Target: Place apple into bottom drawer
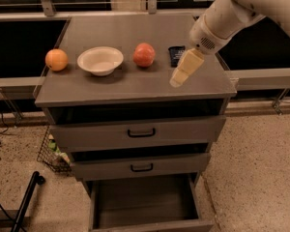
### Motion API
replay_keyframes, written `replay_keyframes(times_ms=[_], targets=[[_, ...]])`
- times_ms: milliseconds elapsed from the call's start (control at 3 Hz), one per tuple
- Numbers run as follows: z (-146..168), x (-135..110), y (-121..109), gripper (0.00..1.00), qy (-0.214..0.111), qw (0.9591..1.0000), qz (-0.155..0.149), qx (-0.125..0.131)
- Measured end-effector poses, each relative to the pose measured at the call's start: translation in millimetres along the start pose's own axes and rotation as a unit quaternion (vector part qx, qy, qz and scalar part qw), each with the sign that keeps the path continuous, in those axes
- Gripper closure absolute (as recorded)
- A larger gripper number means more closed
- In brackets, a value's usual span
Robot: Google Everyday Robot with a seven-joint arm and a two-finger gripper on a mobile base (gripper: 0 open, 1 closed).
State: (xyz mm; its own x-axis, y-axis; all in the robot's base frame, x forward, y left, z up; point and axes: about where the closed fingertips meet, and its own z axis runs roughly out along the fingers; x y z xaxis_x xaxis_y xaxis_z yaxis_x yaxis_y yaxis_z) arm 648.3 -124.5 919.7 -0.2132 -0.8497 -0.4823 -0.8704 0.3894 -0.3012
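Observation:
The apple [143, 54], red with a paler blush, sits on the grey cabinet top [130, 86] to the right of the white bowl. My gripper [178, 80] hangs from the white arm over the right part of the top, to the right of the apple and in front of it, apart from it and holding nothing that I can see. The bottom drawer [147, 202] stands pulled out at the foot of the cabinet, its grey interior bare.
A white bowl [100, 60] and an orange round fruit [56, 60] lie left of the apple. A small dark packet [175, 55] lies behind the gripper. Two upper drawers [141, 133] with black handles are slightly open. A wire basket [52, 152] stands left of the cabinet.

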Motion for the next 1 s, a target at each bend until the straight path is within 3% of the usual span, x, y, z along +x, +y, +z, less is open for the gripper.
replay_keyframes(times_ms=[667,1000], targets=[[12,-7,-5,0.0,-0.012,0.9999,0.008,0.003],[32,-25,-15,0.0,-0.029,0.9995,0.011,0.004]])
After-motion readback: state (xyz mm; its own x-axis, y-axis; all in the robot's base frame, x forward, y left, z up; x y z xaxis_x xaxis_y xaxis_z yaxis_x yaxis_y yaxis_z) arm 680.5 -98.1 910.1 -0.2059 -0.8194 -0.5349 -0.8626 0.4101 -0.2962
